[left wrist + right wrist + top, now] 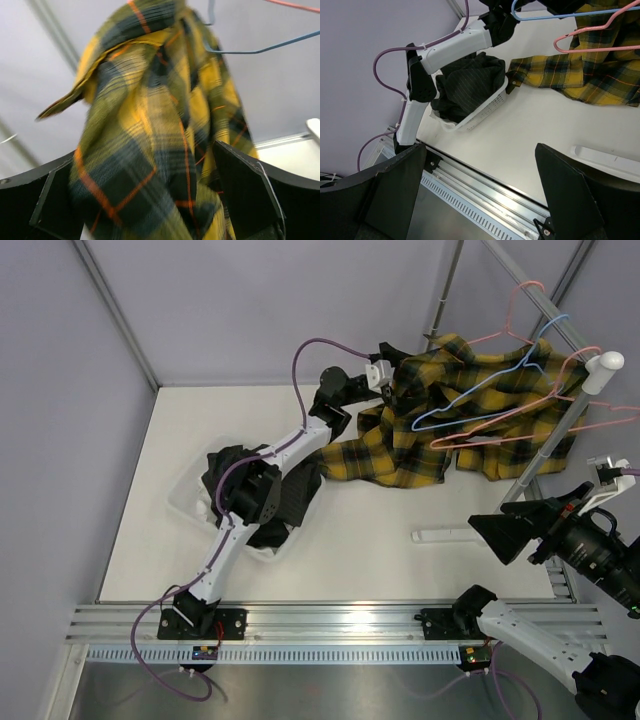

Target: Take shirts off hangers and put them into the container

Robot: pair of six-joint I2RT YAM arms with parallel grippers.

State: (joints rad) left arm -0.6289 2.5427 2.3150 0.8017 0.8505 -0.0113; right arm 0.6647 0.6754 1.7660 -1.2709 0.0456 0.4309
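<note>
Lavender-grey walls enclose a white counter [350, 540] with an aluminium rail along its near edge.

Left pincer [145, 150]: fingers spread wide, not clamped. The yellow-and-black plaid shirt [150, 125] hangs directly between them, its cloth filling the gap and rising above both fingers. In the top view this pincer meets the left edge of the shirt, which trails down onto the counter.

Right pincer [479, 147]: fingers fully apart, nothing between them, held above bare counter. The container [490, 102], a white plastic tub with a slotted wall, lies ahead of it and to its left. The plaid shirt lies ahead and to its right.

Count:
- Shirts visible: two. One plaid; one black pinstriped shirt [470, 80] heaped in the container under the left arm.
- Hangers: one light blue hanger [570, 14] and at least two pink hangers [600, 49]; their wires overlap, so the exact pink count cannot be told.
- Containers: one.
</note>
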